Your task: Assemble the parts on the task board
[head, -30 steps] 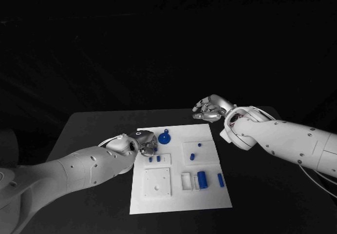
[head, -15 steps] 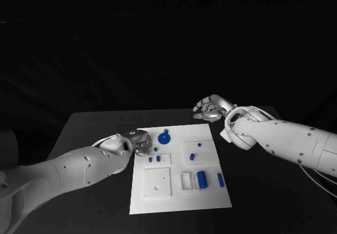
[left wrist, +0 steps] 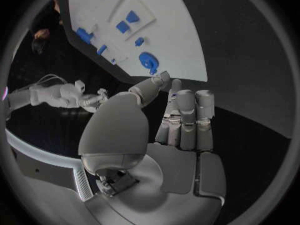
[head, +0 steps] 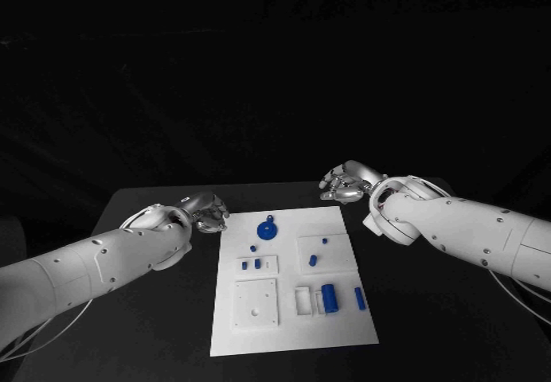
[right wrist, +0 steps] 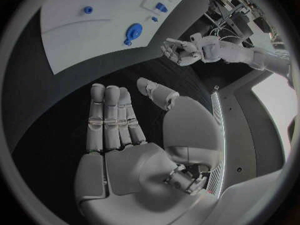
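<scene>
Left hand (head: 205,212) off the task board (head: 345,334), over the black table (head: 138,207) just beside the board's far left corner; fingers straight and side by side in the left wrist view (left wrist: 185,116), thumb apart from them, holding nothing. Right hand (head: 345,182) over the table's far edge, just beyond the board's far right corner; palm bare in the right wrist view (right wrist: 115,135), fingers straight and close together, thumb angled away, nothing held.

Task board lying lengthwise in the middle of the table, short edges near and far. Round blue disc with a small tab (head: 267,231) flat on the board near the far edge, left of centre, apart from both hands. Behind the middle, on the left, two small blue pieces (head: 256,262) in a raised white block, with another tiny blue piece (head: 254,248) just beyond it. On the right, a square white block carrying a blue peg (head: 314,258) and a smaller blue dot (head: 325,237). Toward the near edge, a plain white square plate (head: 257,301) with small holes on the left; to its right a white frame, then a larger blue block (head: 330,297) touching or just beside it, then a slim blue bar (head: 359,298) near the right edge.
</scene>
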### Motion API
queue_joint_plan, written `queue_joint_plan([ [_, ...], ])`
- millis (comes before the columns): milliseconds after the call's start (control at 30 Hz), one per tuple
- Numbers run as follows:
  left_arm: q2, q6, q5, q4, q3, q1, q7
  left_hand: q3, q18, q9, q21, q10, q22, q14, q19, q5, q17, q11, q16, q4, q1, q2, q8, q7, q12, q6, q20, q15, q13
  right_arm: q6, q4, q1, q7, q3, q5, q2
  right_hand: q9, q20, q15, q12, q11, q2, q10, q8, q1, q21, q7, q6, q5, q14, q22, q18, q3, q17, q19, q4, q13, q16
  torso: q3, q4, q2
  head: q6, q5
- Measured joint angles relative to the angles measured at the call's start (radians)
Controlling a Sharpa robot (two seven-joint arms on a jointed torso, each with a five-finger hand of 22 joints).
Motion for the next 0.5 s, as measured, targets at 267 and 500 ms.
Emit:
queue_joint_plan([
  [267,-0.093,0.007,0.190,0.142,0.012,0.034,0.104,-0.032,0.015,0.000,-0.103,-0.010,-0.051,-0.066,-0.076,-0.016,-0.073,0.010,-0.158,0.029,-0.073,0.004,0.006,0.011,0.000,-0.011,0.022,0.010,-0.001,0.054,-0.038,-0.025,0.032,-0.011,-0.106,0.008,0.001,-0.015,0.022,-0.391,0.031,0.011,0.058,0.016,0.047,-0.007,0.020,0.002,-0.037,0.085,0.005,0.020,-0.015,-0.028,0.093,-0.026,-0.327,0.025,0.0005,0.0013,-0.002,0.016,-0.023],
  [500,-0.132,0.029,0.380,0.227,0.012,0.034,0.201,-0.048,0.025,0.005,-0.281,-0.076,-0.128,-0.224,-0.244,-0.019,-0.176,0.055,-0.430,0.019,-0.092,0.016,0.022,0.017,-0.004,-0.029,0.083,0.085,-0.017,0.063,-0.042,-0.052,0.039,-0.036,-0.290,0.011,0.003,-0.041,0.017,-0.498,0.025,-0.003,0.131,0.031,0.076,0.005,0.000,0.019,-0.054,0.132,0.021,0.004,-0.010,-0.032,0.144,-0.030,-0.406,0.047,0.0002,0.0017,-0.001,0.027,-0.040],
])
